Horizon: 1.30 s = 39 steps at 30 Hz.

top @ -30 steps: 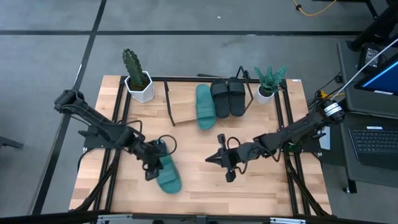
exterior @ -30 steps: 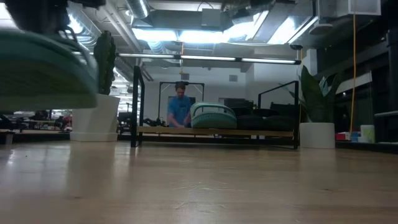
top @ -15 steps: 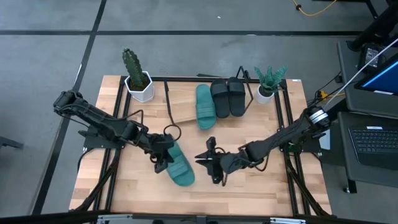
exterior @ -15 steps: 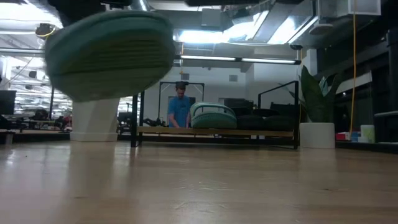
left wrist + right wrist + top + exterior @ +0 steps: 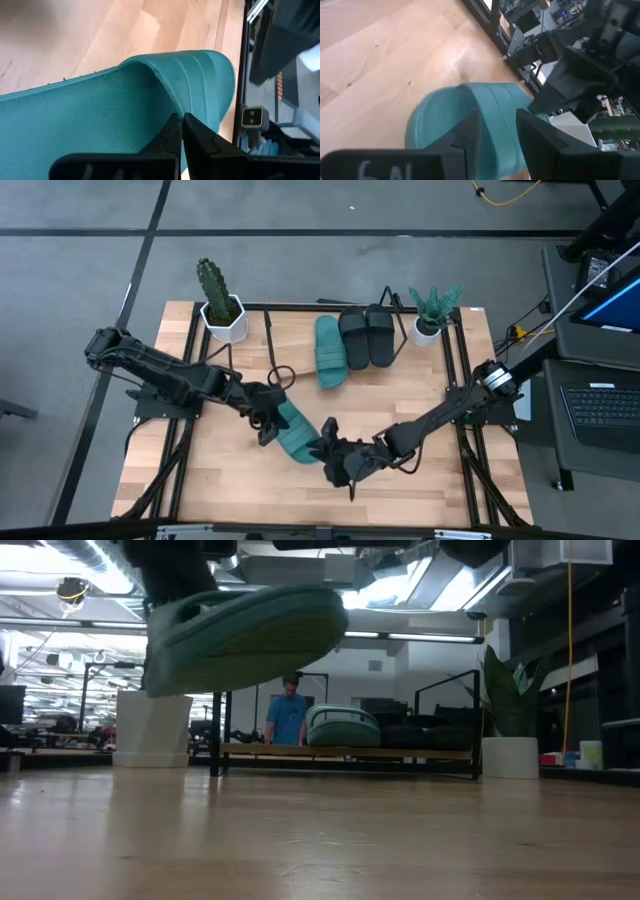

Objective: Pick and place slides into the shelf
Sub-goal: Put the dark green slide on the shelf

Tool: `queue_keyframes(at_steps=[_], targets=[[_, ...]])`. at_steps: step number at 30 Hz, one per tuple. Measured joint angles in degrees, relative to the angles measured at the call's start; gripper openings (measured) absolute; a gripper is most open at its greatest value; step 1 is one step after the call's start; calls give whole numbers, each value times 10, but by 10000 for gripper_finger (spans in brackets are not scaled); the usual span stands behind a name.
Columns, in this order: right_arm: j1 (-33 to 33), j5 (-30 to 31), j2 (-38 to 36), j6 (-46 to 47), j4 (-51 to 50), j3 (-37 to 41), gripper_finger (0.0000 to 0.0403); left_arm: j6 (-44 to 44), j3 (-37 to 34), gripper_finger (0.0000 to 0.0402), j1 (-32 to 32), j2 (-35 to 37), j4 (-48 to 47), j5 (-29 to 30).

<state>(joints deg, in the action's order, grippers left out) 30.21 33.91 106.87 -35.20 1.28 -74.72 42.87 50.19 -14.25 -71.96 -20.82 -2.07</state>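
A teal slide [image 5: 297, 433] hangs in the air over the middle of the table, and the low view shows its sole [image 5: 245, 635] well clear of the wood. My left gripper [image 5: 268, 423] is shut on it. My right gripper [image 5: 330, 463] is open at the slide's near-right end, one finger on either side of the strap [image 5: 495, 107]. I cannot tell whether it touches. On the shelf [image 5: 293, 352] at the far side lie another teal slide [image 5: 330, 352] and two black slides [image 5: 367, 337]. My left gripper [image 5: 181, 131] pinches the edge of the teal slide's strap [image 5: 167, 92] between its two shut fingers, coming from the table's left. The slide is lifted clear of the table and is tilted.
A cactus in a white pot [image 5: 222, 315] stands at the shelf's left end, and a leafy plant in a white pot [image 5: 428, 328] at its right end. Bare wood lies near the front edge [image 5: 250, 495]. A person [image 5: 290, 712] shows in the room beyond.
My left gripper has carried the teal slide toward the table's right and a little toward the far edge, always clear of the wood, and the slide has turned about. My right gripper has gone toward the table's left, up to the slide's end.
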Motion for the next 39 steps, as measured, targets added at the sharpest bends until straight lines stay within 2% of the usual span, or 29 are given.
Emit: queue_keyframes(at_steps=[8,17,20,24,39], targets=[[11,26,4,0,2,0,126,0,0,0,29,0,36,-10],[12,29,4,-12,-6,0,126,1,1,0,39,0,89,-64],[12,65,4,-13,-24,0,126,4,6,0,36,0,90,-76],[12,95,4,-13,-48,0,126,5,14,0,32,0,88,-77],[12,109,4,-13,-38,0,126,0,24,0,31,0,88,-75]])
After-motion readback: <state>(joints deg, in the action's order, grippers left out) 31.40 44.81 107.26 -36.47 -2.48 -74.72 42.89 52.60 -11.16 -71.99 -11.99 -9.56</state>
